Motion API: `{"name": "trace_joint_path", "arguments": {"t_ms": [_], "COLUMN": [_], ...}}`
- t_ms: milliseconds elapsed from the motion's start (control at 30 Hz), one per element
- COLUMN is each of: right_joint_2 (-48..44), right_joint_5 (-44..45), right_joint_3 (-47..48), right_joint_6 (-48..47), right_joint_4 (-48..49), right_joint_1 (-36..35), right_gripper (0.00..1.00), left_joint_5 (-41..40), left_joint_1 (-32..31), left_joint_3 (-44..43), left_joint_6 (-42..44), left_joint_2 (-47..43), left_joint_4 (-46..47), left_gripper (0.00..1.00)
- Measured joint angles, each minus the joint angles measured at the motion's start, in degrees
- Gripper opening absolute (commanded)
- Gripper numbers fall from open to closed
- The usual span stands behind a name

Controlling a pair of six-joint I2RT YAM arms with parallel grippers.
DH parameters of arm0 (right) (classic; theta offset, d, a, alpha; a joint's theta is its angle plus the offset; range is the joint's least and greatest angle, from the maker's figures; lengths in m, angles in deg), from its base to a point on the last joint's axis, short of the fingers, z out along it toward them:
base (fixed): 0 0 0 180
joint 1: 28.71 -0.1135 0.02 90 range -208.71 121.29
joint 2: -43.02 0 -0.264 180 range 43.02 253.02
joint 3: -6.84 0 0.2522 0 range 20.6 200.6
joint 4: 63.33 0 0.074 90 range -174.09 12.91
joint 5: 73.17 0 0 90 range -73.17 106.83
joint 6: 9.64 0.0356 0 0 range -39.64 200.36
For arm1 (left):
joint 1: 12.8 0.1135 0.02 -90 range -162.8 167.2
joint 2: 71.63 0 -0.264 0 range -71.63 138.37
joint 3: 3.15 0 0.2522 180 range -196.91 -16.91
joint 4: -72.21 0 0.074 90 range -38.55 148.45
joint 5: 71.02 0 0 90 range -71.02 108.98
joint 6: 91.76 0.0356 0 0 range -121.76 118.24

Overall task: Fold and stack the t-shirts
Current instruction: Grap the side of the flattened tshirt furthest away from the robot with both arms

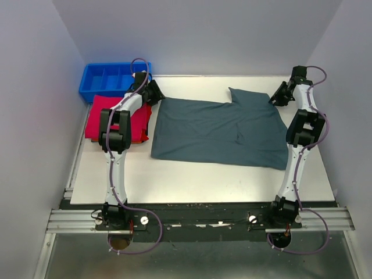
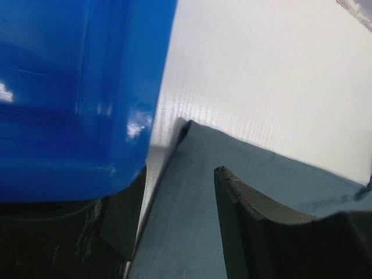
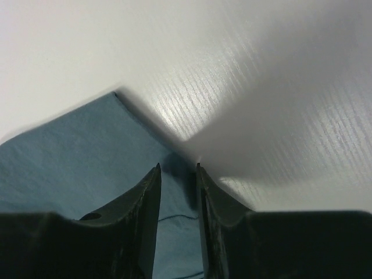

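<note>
A dark slate t-shirt (image 1: pixel 215 131) lies spread flat on the middle of the white table, one sleeve pointing to the back. A red t-shirt (image 1: pixel 100 116) lies folded at the left, partly under the left arm. My left gripper (image 1: pixel 157 93) is at the slate shirt's back left corner (image 2: pixel 187 125). Its jaws (image 2: pixel 180 180) stand open, low over the cloth. My right gripper (image 1: pixel 278 96) is at the shirt's back right edge. Its jaws (image 3: pixel 177 167) stand narrow but apart, and the shirt's edge (image 3: pixel 87 145) lies flat between them.
A blue plastic tray (image 1: pixel 110 78) with dividers stands at the back left, just behind the red shirt and close beside my left gripper (image 2: pixel 75 99). Grey walls close in the table on three sides.
</note>
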Motion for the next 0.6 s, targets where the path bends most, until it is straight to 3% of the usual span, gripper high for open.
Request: {"name": "trace_joint_path", "arguments": {"t_ms": [133,233,367,600], "right_joint_2": [0.0,0.0,-0.1,-1.0], "right_joint_5": [-0.1,0.0,0.5,1.2], "right_joint_3": [0.0,0.0,-0.8,-2.4], "right_joint_6": [-0.7,-0.9,-0.9,-0.7], "right_joint_4": [-0.5,-1.1,-0.6,0.8], "right_joint_1": [-0.3,-0.6,-0.8,-0.8], "right_gripper": [0.2,0.18,0.01,0.01], "left_joint_5": [0.0,-0.3,-0.5,-1.1], "left_joint_1": [0.8,0.9,0.8,0.8], "left_joint_3": [0.0,0.0,-0.1,-2.1], "left_joint_6": [0.6,0.9,1.4,1.6], "left_joint_2": [0.0,0.0,0.0,0.7], "left_joint_4": [-0.1,-0.1,-0.2,-0.3], "left_gripper": [0.64,0.63,0.62,0.6]}}
